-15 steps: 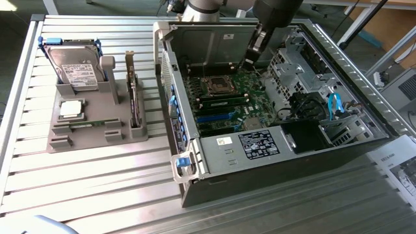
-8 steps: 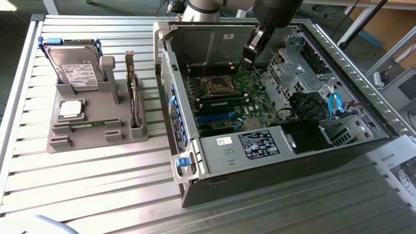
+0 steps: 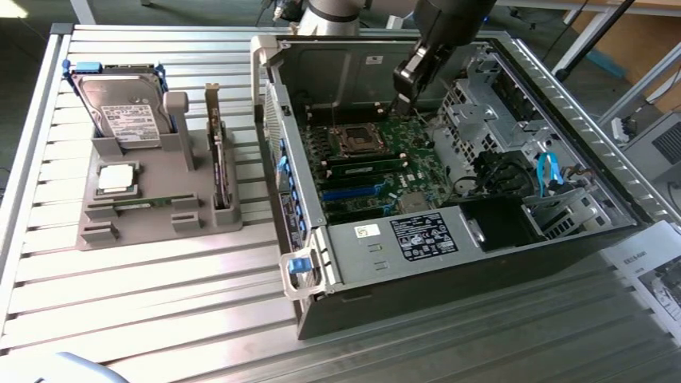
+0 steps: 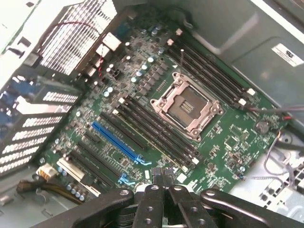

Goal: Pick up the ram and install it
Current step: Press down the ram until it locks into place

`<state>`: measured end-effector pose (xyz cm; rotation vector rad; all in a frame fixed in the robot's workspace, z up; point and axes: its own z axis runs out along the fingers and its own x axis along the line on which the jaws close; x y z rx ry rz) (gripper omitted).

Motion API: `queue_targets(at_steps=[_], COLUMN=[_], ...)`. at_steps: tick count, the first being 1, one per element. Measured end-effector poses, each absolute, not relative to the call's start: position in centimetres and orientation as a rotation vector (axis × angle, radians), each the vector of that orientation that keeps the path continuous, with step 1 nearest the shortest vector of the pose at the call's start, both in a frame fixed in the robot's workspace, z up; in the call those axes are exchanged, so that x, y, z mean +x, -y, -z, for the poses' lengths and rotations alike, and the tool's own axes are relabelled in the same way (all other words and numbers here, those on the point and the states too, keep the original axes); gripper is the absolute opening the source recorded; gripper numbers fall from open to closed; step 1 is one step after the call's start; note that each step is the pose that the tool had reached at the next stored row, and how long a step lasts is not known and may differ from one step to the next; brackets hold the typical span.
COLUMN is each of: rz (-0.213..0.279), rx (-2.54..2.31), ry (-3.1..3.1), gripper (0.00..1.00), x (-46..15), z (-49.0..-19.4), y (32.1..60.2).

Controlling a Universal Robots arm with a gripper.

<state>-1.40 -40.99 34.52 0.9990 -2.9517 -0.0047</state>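
While poised over motherboard [image 4: 156, 109], pincer [image 4: 163, 176] fully closed, empty, touching nothing.

The computer case [image 3: 447, 191] lies open on the desk [image 3: 159, 319], so the motherboard [image 3: 372, 159] is reachable from above. The gripper [image 3: 407, 102], closed, hangs over the board near the empty processor socket [image 3: 359, 141]. At 3 o'clock from the socket a drive cage [image 3: 479, 112] and cables [image 3: 548, 171] crowd the way. At 9 o'clock the case wall [image 3: 279, 159] rises. At 6 o'clock the power supply [image 3: 415, 235] blocks low passage.
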Motion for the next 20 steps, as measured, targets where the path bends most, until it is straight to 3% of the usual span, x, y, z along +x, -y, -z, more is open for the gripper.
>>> queue_targets(at_steps=[20], rz=[0.011], rx=[0.530], ry=[3.072], gripper=[0.10], x=[-1.40], z=[-34.44], y=[40.99])
